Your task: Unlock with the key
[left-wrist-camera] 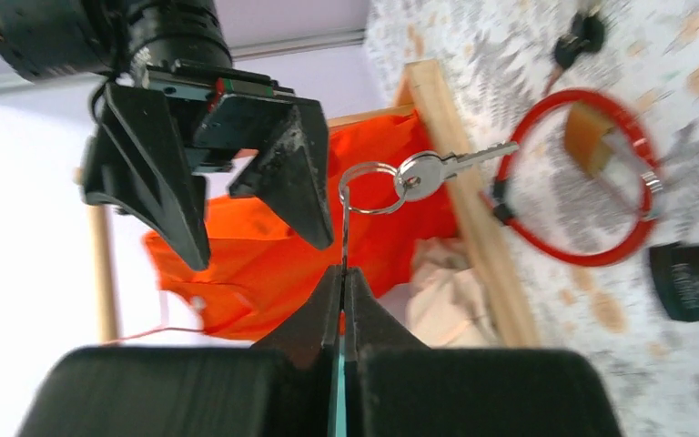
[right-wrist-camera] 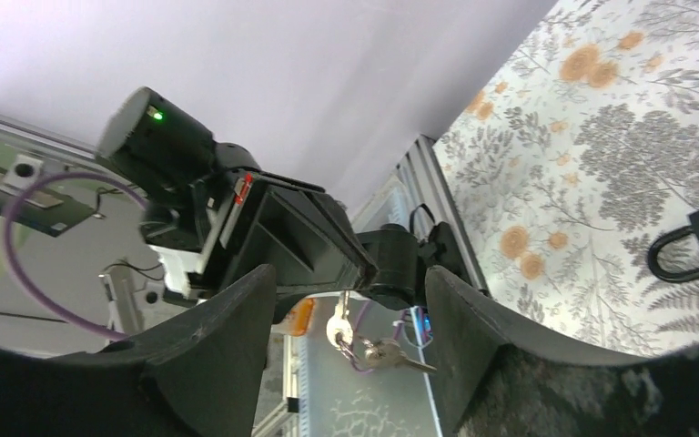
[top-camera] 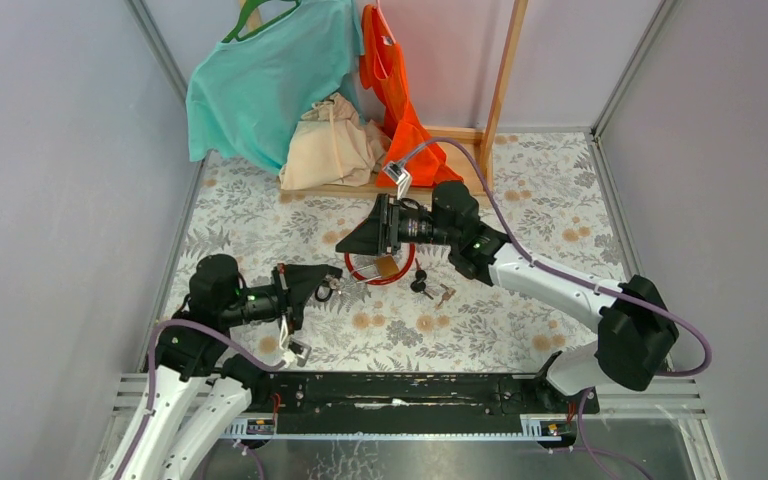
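Observation:
My left gripper (top-camera: 332, 287) is shut on the blade of a silver key; in the left wrist view (left-wrist-camera: 343, 271) the key ring (left-wrist-camera: 370, 188) and a second key (left-wrist-camera: 437, 169) stick out beyond its tips. My right gripper (top-camera: 345, 245) is open and empty, just right of and above the keys. In the right wrist view (right-wrist-camera: 350, 278) the keys (right-wrist-camera: 364, 344) hang between its spread fingers, touching neither. A red cable loop (top-camera: 380, 270) with a brass padlock (left-wrist-camera: 592, 137) lies on the table under the right gripper. A black padlock (top-camera: 419, 280) lies to its left.
A loose key (top-camera: 445, 294) lies beside black-headed keys. A wooden rack base (top-camera: 460, 160) at the back holds a teal shirt (top-camera: 260, 80), a beige bag (top-camera: 332, 140) and an orange garment (top-camera: 400, 110). Grey walls stand on both sides.

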